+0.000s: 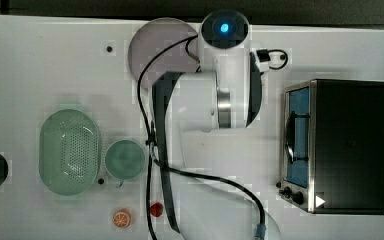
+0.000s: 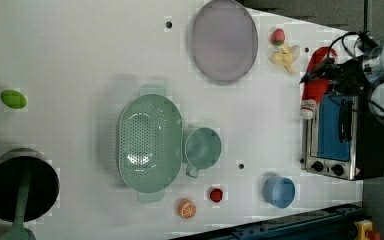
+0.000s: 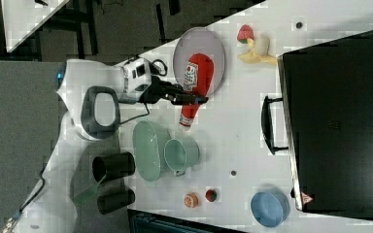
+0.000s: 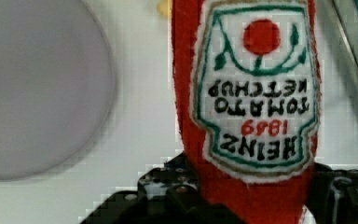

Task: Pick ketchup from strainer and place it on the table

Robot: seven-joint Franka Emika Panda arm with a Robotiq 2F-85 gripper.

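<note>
Claw point(image 3: 190, 99) clamped on ketchup bottle point(image 3: 194, 82), held aloft w/ toaster oven point(image 2: 341, 135) just beside. Risk: bottle may strike oven during lowering; plate point(image 4: 37, 88) close on other side.

Red ketchup bottle point(image 3: 197, 80) (white cap, white-and-red label) sits clamped between the gripper point(image 3: 194, 99) jaws, off the table point(image 2: 80, 60). The pale green strainer point(image 2: 150, 142) lies empty, well apart from the gripper.

In the wrist view, the red squeeze ketchup bottle with a white-and-red label point(image 4: 251, 93) runs off the edge at twelve o'clock, cap unseen, and its neck end hides behind the black end effector point(image 4: 242, 205). The round grey-lilac plate point(image 4: 32, 88) is blurred and cropped at nine o'clock.
</note>
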